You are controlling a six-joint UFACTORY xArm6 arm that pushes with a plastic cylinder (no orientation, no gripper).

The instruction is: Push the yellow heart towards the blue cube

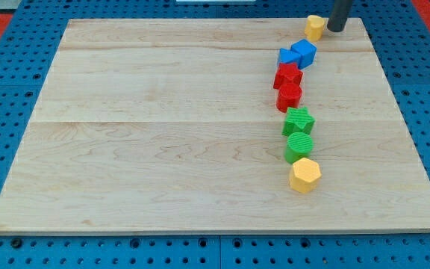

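Note:
The yellow heart [315, 27] sits at the board's top right edge. My tip [336, 30] is just to the right of it, very close or touching. The blue cube [304, 53] lies below and slightly left of the heart, with a second blue block [287, 57] pressed against its left side.
A column of blocks runs down from the blue ones: a red star [288, 75], a red block [289, 96], a green star [298, 120], a green cylinder [299, 147] and a yellow hexagon [304, 175]. The wooden board [163, 127] lies on a blue pegboard.

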